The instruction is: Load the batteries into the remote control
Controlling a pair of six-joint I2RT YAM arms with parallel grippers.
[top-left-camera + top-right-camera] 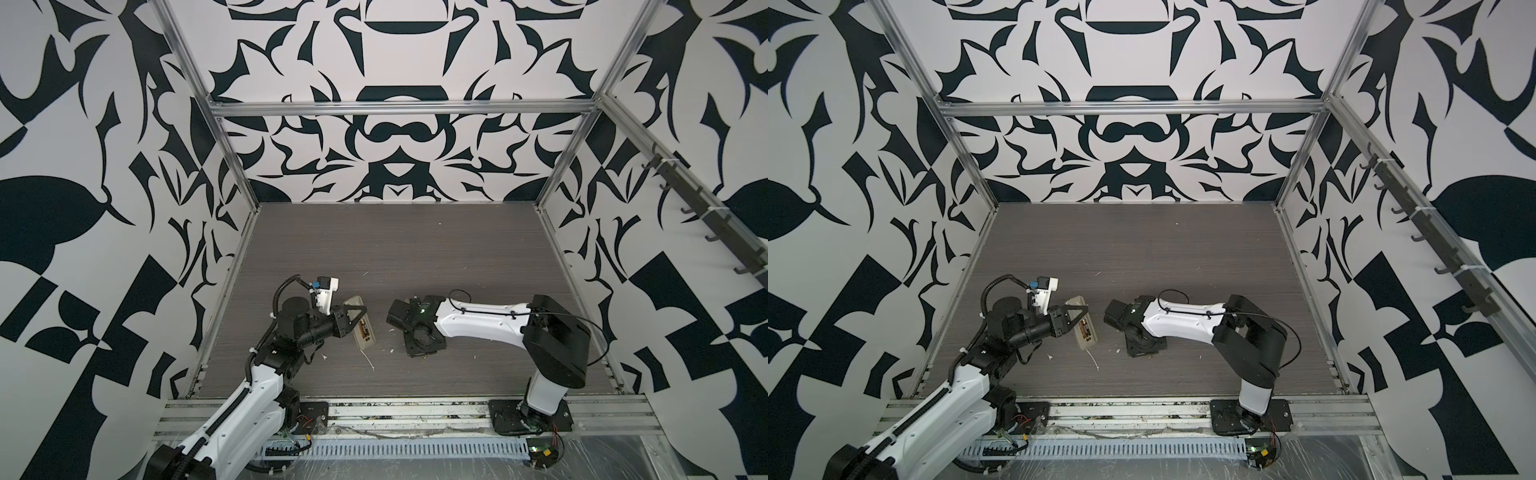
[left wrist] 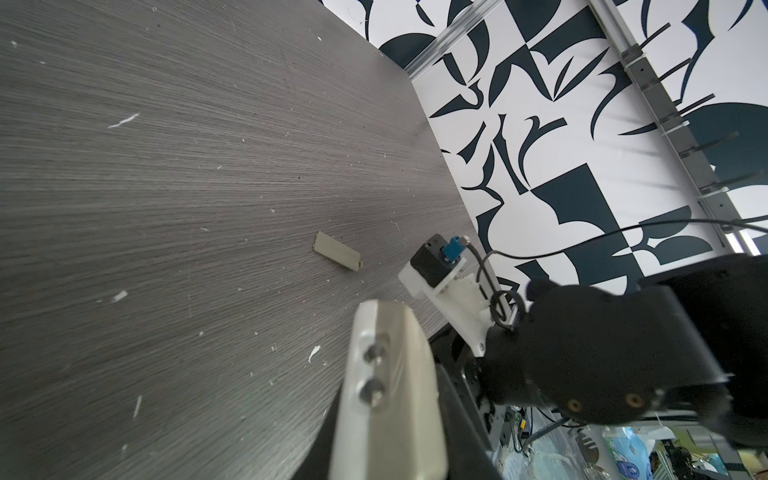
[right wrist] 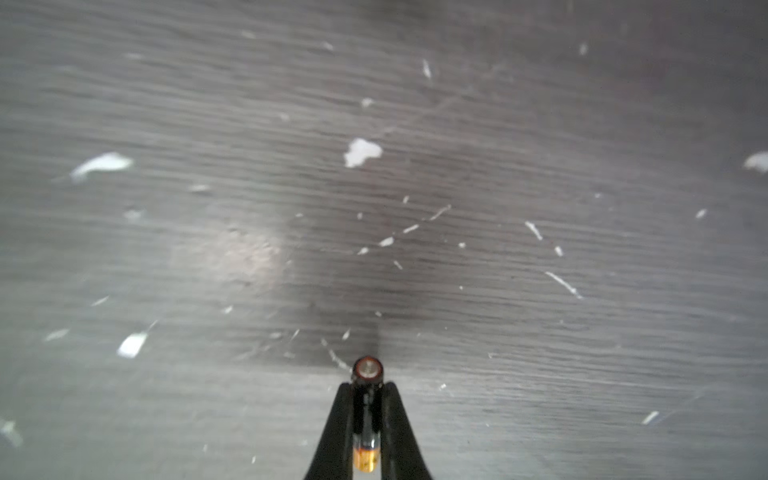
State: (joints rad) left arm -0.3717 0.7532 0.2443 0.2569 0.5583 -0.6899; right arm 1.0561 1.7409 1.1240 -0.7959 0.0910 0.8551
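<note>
The grey desk point(image 1: 415, 257) is the biggest thing. Over its front part, left of the middle, the left gripper point(image 1: 356, 312) is squeezed tight on one remote control point(image 1: 365, 337). The remote is slim and beige, and its back is open with something dark and copper inside. One small beige lid point(image 2: 336, 251) lies flat on the desk, apart from the remote. Near the front middle, the right gripper point(image 3: 368, 388) pinches one battery point(image 3: 367, 370), dark with a gold band. Many tiny white scraps point(image 3: 361, 151) lie around.
</note>
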